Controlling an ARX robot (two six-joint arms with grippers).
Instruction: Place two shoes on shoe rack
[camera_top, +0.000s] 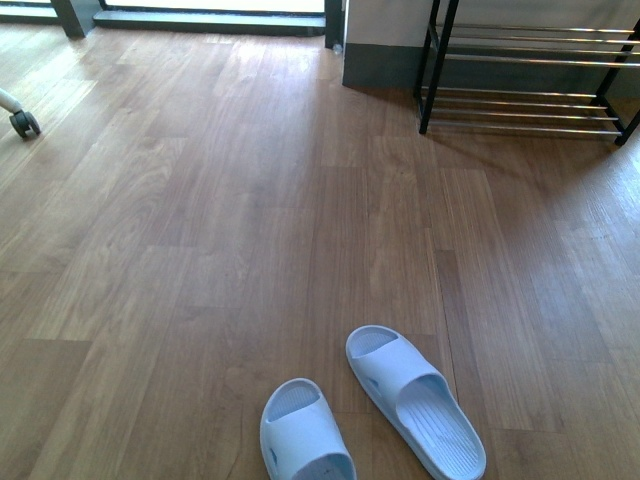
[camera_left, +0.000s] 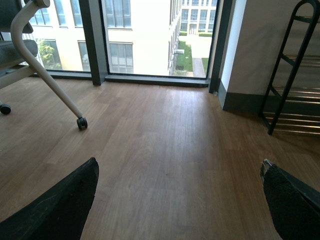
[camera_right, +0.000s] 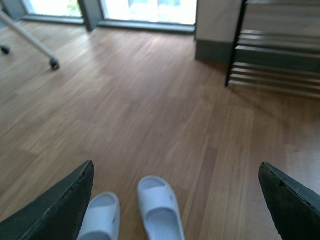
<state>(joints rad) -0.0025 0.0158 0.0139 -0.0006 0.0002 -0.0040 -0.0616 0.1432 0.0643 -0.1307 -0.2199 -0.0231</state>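
Left tool (camera_left: 179, 167) and right tool (camera_right: 175, 164) both hang spread, gripping nothing. Just under the right tool lie pale blue slippers (camera_right: 159, 210); no sneakers in view. The shoe rack (camera_top: 530, 95) stands well ahead, rightward. I'd say the job's barely started: find a sneaker first.

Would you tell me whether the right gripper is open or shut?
Open: the right gripper has its fingers wide apart, holding nothing.

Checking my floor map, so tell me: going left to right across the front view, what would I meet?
chair caster → nearer pale blue slipper → second pale blue slipper → shoe rack. No grey sneakers show in this view.
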